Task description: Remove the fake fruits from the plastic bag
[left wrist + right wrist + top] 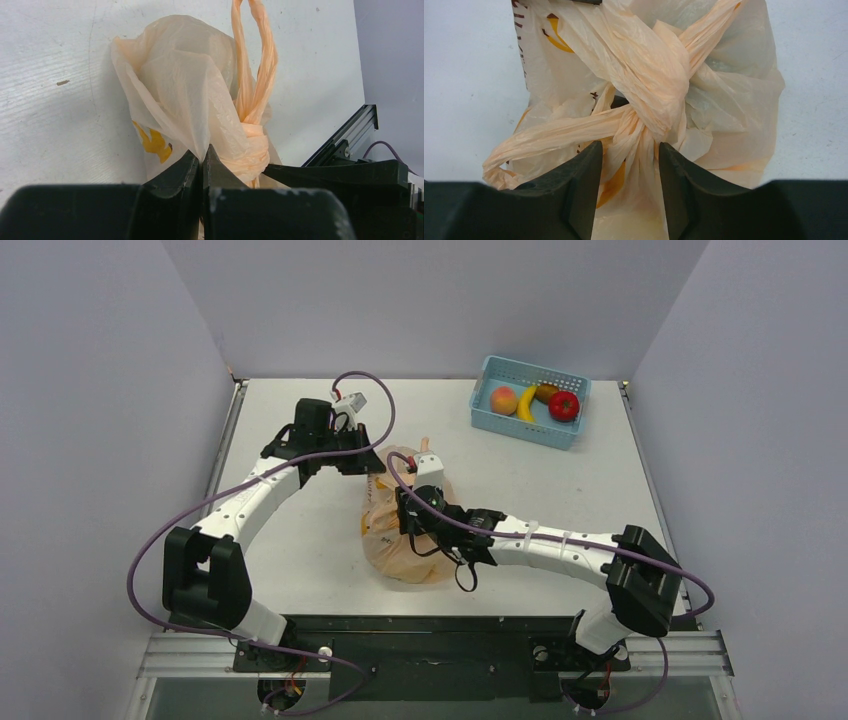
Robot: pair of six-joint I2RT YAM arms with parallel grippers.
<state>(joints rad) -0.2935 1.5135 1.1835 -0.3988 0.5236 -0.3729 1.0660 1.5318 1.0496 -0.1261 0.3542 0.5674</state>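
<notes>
The pale-orange plastic bag [400,558] lies mid-table with its handles tied in a knot [659,85]. My left gripper [376,466] is shut on a thin fold of the bag's far edge, which shows in the left wrist view [202,150] next to the orange printed mark [152,142]. My right gripper [408,512] is over the bag. In the right wrist view it [630,146] is open, its jaws either side of the twisted plastic below the knot. No fruit shows clearly through the bag [724,110]. A yellow banana [527,403] lies in the basket.
A blue basket [485,421] stands at the back right and also holds a peach-coloured fruit [504,400], a shiny red fruit [564,406] and a brownish fruit [546,392]. One bag handle loop [257,60] stretches away from the left gripper. Grey walls enclose the table.
</notes>
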